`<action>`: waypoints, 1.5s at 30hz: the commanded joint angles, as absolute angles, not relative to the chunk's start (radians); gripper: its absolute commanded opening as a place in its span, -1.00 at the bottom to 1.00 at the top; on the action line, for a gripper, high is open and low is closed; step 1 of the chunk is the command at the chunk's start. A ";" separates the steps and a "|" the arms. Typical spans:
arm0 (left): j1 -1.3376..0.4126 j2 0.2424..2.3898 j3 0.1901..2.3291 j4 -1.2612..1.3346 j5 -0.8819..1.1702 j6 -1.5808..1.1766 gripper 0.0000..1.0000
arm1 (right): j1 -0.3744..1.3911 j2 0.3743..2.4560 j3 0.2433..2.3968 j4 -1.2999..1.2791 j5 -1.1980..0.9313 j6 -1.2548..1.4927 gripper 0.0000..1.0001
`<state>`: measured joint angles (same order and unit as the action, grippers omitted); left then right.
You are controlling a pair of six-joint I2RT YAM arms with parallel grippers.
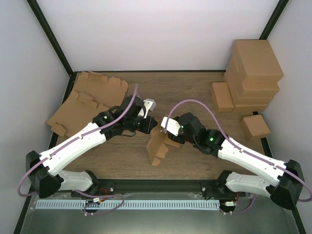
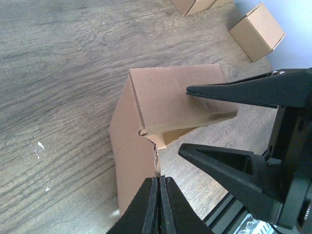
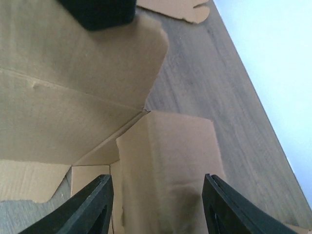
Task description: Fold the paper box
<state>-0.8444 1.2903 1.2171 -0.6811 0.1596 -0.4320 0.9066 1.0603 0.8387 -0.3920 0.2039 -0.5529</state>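
Observation:
The paper box (image 1: pixel 157 148), a brown die-cut piece partly folded, is held up in the air over the middle of the table between both arms. My left gripper (image 1: pixel 153 128) is shut, pinching the thin edge of one upright panel (image 2: pixel 134 161); in the left wrist view its fingertips (image 2: pixel 160 181) meet on that edge. My right gripper (image 1: pixel 169 138) is open and straddles a folded flap (image 3: pixel 165 165) of the box without pressing it, with a gap showing beside its left finger. In the left wrist view, the right gripper (image 2: pixel 184 120) shows its fingers spread around the box's upper panel (image 2: pixel 170 97).
Flat die-cut cardboard blanks (image 1: pixel 87 102) lie at the back left. Finished brown boxes are stacked at the back right (image 1: pixel 253 73), with a single small box (image 1: pixel 256 126) nearer. The wooden table (image 1: pixel 195 87) ends at a black rail (image 1: pixel 146 187) by the arm bases.

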 commanded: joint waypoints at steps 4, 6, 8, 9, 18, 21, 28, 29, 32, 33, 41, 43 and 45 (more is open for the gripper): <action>-0.848 1.294 1.216 -0.649 0.185 -0.416 -0.92 | 0.912 1.106 0.891 -0.440 0.272 -0.581 0.00; -0.847 1.294 1.216 -0.646 0.192 -0.415 -0.92 | 0.912 1.118 0.883 -0.416 0.277 -0.593 -0.01; -0.847 1.295 1.215 -0.644 0.195 -0.416 -0.92 | 0.913 1.129 0.878 -0.393 0.280 -0.603 -0.05; -0.848 1.294 1.214 -0.644 0.196 -0.415 -0.92 | 0.913 1.134 0.874 -0.379 0.281 -0.609 -0.06; -0.848 1.303 1.200 -0.609 0.248 -0.426 -0.92 | 0.912 1.131 0.826 -0.247 0.292 -0.662 -0.22; -0.848 1.305 1.200 -0.588 0.268 -0.438 -0.92 | 0.912 1.135 0.804 -0.201 0.308 -0.688 -0.40; -0.847 1.301 1.221 -0.589 0.274 -0.445 -0.92 | 0.912 1.133 0.778 -0.141 0.337 -0.713 -0.55; -0.846 1.299 1.223 -0.588 0.276 -0.449 -0.92 | 0.913 1.133 0.779 -0.142 0.335 -0.712 -0.58; -0.843 1.290 1.231 -0.578 0.287 -0.464 -0.89 | 0.912 1.129 0.783 -0.150 0.329 -0.700 -0.66; -0.841 1.287 1.236 -0.572 0.297 -0.470 -0.81 | 0.913 1.131 0.786 -0.156 0.328 -0.691 -0.66; -0.830 1.224 1.323 -0.590 0.280 -0.508 0.29 | 0.910 1.137 0.819 -0.177 0.326 -0.528 -0.66; -0.824 1.175 1.351 -0.609 0.232 -0.512 0.42 | 0.896 1.134 0.826 -0.192 0.305 -0.471 -0.67; -0.818 1.134 1.379 -0.633 0.180 -0.512 0.47 | 0.874 1.133 0.848 -0.213 0.276 -0.377 -0.67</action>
<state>-0.7986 1.2701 1.2697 -0.6720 0.1616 -0.5014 0.9077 1.1152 0.8005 -0.1478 0.2836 -0.5465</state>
